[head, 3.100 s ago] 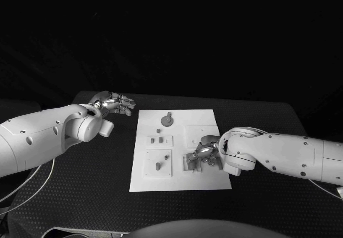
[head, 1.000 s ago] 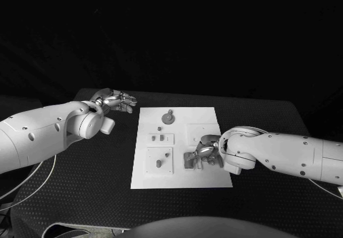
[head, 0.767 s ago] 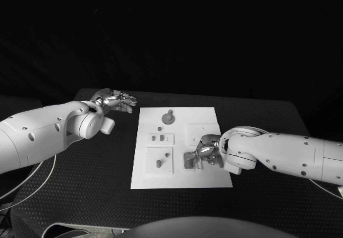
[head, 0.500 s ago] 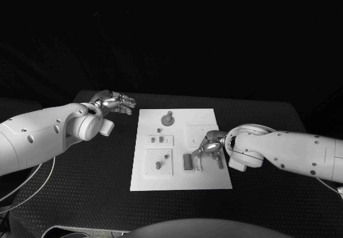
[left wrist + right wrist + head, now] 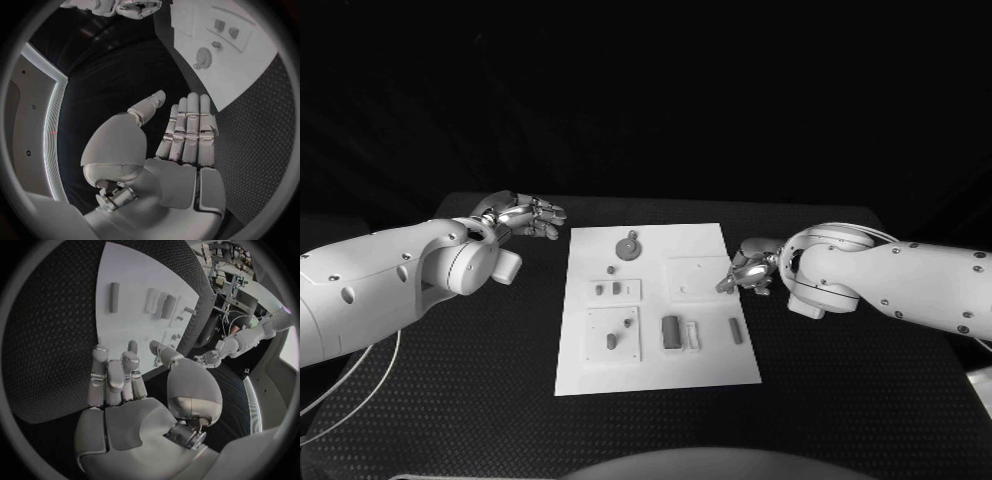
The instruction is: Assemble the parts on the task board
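The task board point(image 5: 661, 350) lies flat in the middle of the black bench point(image 5: 473, 400). On its near right part rest loose parts — a dark bar point(image 5: 672, 331) and, apart from it, a slim pin point(image 5: 736, 330). The right hand point(image 5: 749, 272) hovers at the board's right edge, fingers loosely spread, holding nothing. The left hand point(image 5: 524, 214) — fingers straight, empty — hangs off the board's far left corner.

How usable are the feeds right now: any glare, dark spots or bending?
Head view: the task board is evenly lit and its parts readable, while the room behind the table is black. Left wrist view: fisheye bends the board's edges; left hand sharp. Right wrist view: the same bending; right hand sharp.
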Robot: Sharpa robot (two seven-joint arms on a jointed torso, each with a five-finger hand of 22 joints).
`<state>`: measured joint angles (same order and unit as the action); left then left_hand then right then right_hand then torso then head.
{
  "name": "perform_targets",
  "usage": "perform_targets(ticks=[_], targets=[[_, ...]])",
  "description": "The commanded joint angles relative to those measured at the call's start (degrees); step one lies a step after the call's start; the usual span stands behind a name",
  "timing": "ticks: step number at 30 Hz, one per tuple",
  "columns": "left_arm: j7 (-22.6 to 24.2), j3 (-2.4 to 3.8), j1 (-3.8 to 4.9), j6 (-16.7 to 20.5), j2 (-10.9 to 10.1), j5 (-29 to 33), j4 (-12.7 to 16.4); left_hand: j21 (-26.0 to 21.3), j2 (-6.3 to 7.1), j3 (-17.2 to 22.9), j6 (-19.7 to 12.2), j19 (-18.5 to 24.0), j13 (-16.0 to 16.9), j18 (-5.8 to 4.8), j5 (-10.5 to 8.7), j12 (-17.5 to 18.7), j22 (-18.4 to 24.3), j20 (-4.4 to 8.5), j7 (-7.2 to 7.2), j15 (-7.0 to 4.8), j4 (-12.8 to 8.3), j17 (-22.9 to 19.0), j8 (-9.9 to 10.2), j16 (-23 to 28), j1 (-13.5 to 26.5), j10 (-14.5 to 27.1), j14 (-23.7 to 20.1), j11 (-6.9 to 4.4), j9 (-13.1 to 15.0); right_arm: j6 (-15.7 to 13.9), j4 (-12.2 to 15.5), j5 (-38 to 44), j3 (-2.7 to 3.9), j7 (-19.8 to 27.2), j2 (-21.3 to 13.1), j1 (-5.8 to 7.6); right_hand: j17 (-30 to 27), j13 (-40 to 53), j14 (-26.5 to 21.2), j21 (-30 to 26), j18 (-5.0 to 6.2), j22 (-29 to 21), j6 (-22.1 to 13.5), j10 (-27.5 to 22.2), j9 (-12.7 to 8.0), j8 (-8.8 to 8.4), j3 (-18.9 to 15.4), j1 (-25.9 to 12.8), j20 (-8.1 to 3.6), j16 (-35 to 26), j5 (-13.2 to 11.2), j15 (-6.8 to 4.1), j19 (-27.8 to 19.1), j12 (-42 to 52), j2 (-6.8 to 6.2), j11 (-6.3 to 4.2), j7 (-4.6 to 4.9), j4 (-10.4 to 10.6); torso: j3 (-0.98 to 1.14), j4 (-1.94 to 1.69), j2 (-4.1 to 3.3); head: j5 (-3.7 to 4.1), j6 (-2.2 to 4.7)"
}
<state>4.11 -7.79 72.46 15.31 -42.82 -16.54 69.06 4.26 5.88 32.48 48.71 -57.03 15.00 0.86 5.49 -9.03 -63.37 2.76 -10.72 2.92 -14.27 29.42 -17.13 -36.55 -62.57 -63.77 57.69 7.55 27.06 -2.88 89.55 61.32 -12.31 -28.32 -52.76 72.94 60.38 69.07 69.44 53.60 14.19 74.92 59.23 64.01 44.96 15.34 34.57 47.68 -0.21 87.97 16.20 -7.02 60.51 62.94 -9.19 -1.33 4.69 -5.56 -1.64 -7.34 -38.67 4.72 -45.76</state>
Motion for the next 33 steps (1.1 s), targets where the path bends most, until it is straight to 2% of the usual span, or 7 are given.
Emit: perform_targets(ticks=[1,4,12,23,30,33], targets=[[0.5,0.03,0.07,-0.8,0.1,0.3,0.1,-0.3,0.19,-0.1,-0.1,0.2,-0.1,-0.2,-0.09,-0.2,0.1,-0.12,0.12,0.12,0.4,0.1,-0.4,0.3,0.6,0.2,0.4,-0.21,-0.1,3.3,0.4,4.5,-0.24,-2.4,-0.5,-0.42,0.2,-0.1,0.4,0.2,0.81,1.0,0.5,0.2,0.1,0.34,0.0,-0.2,-0.15,0.3,0.2,-0.02,0.5,0.3,0.86,-0.21,-0.01,-0.7,0.03,-0.07,-0.04,0.29,-0.16],[0.5,0.03,0.07,-0.9,0.0,0.3,0.1,-0.3,0.19,-0.1,-0.1,0.2,-0.1,-0.2,-0.09,-0.2,0.1,-0.12,0.12,0.12,0.4,0.1,-0.4,0.3,0.6,0.2,0.4,-0.21,-0.1,3.9,0.5,5.2,-0.34,-2.6,-0.8,-1.11,0.3,-0.1,0.5,0.3,0.81,1.0,0.6,0.2,0.2,0.35,-0.1,-0.4,-0.15,0.3,0.2,-0.03,0.5,0.3,0.94,-0.24,-0.03,-0.9,-0.05,-0.07,-0.03,0.42,-0.22],[0.4,0.02,0.07,-0.9,-0.1,0.3,0.1,-0.3,0.19,-0.1,-0.1,0.2,0.0,-0.2,-0.1,-0.3,0.1,-0.12,0.13,0.12,0.4,0.2,-0.4,0.4,0.6,0.2,0.4,-0.22,-0.1,5.6,-0.3,9.2,-0.75,-3.0,-0.8,-2.95,0.4,-0.2,0.6,0.2,0.81,1.0,0.7,0.3,0.3,0.33,-0.2,-1.2,-0.12,0.4,0.2,-0.02,0.5,0.3,0.86,-0.28,-0.08,-1.0,-0.05,-0.16,-0.02,0.53,-0.59],[0.3,0.0,0.07,-1.0,-0.3,0.3,0.2,-0.3,0.2,-0.1,-0.1,0.2,0.0,-0.2,-0.1,-0.3,0.1,-0.12,0.13,0.13,0.4,0.2,-0.4,0.4,0.6,0.2,0.4,-0.23,-0.1,7.7,-0.3,9.6,-1.03,-3.1,-0.7,-4.38,0.3,-0.2,0.6,0.2,0.81,1.0,1.0,0.4,0.5,0.28,0.2,-2.3,-0.13,0.4,0.3,-0.02,0.5,0.4,0.36,-0.36,-0.17,-0.5,-0.09,-0.12,-0.04,0.6,-0.79],[0.2,-0.02,0.07,-1.0,-0.5,0.3,0.2,-0.3,0.2,-0.1,-0.1,0.2,0.0,-0.2,-0.1,-0.3,0.1,-0.12,0.13,0.13,0.5,0.3,-0.4,0.4,0.6,0.2,0.4,-0.23,-0.1,7.3,-0.3,8.8,-1.14,-3.0,0.2,-6.45,-0.5,-0.6,0.0,0.1,0.81,0.9,0.9,0.3,0.6,-0.32,2.1,-3.8,-0.2,0.3,0.2,0.0,0.5,0.2,-2.51,-0.28,-0.1,2.8,-0.07,-0.12,-0.03,0.59,-0.9],[0.1,-0.04,0.07,-1.1,-0.5,0.3,0.2,-0.3,0.19,-0.1,-0.1,0.2,0.0,-0.19,-0.09,-0.3,0.1,-0.12,0.14,0.13,0.5,0.3,-0.4,0.4,0.6,0.2,0.4,-0.23,-0.1,7.0,-1.0,8.8,-1.13,-3.0,1.1,-7.31,-0.5,-0.6,0.0,0.1,0.81,1.0,0.9,0.3,0.6,-0.42,2.3,-3.9,-0.22,0.3,0.2,0.0,0.6,0.2,-2.95,-0.27,-0.07,3.3,-0.03,-0.09,-0.04,0.56,-0.93]])
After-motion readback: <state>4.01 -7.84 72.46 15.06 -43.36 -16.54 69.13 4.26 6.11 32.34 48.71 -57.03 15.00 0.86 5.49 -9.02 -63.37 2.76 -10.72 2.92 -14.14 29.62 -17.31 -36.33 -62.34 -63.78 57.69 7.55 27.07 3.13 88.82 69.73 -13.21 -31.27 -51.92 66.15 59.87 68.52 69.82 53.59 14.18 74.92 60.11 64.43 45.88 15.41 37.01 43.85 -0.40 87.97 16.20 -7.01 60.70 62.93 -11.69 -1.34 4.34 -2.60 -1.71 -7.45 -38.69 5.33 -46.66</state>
